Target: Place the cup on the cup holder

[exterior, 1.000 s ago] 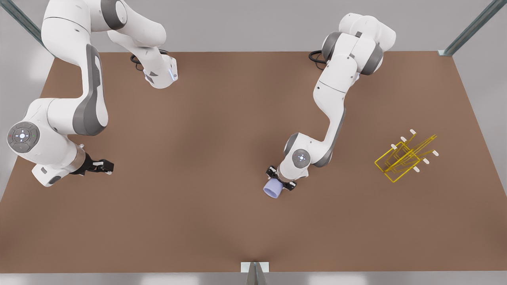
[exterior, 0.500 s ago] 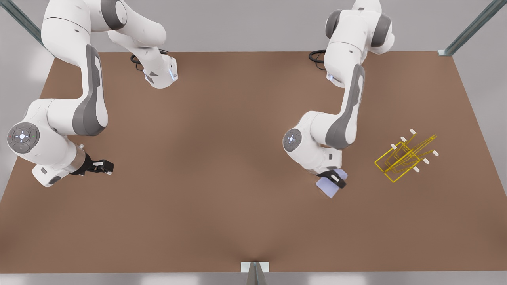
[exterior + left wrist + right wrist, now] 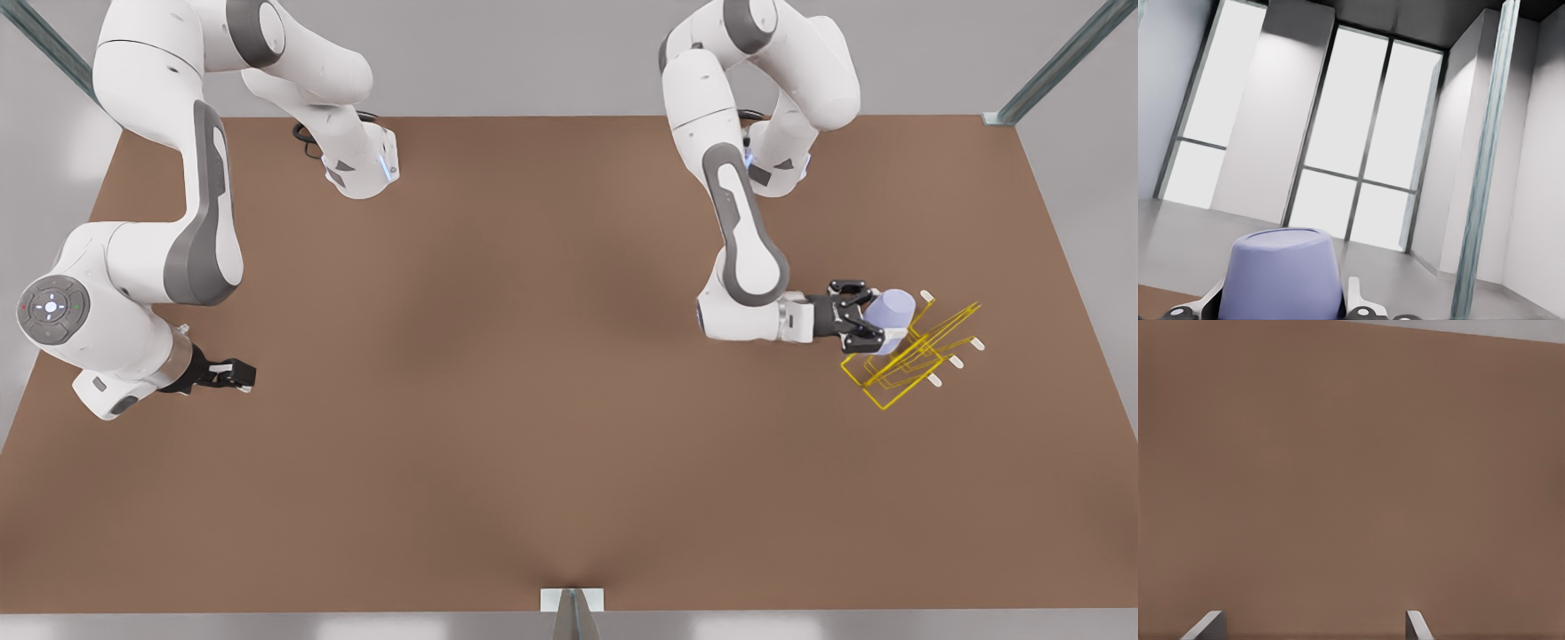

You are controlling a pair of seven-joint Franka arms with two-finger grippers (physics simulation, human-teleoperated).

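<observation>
A: Any writing or labels you can read?

B: No lettering is legible to you on the cup (image 3: 892,310) or the rack (image 3: 916,356).

A: How much room do you have?

B: The rack sits near the right edge of the brown tabletop (image 3: 498,427) in the front view, with open surface toward the near edge and across the middle.

A: Where is the cup relative to your left claw (image 3: 876,322)?

B: Your left claw is clamped on the cup, lying roughly level and pointing toward the front view's right. The cup is up at the rack's far-left corner, overlapping its yellow wires; you cannot tell whether it touches a prong. In the left wrist view the cup (image 3: 1283,273) sits between the fingers (image 3: 1355,299).

A: And the other one?

B: Your right claw (image 3: 233,372) waits low over the tabletop at the front view's left, fingers spread apart, holding nothing.
</observation>
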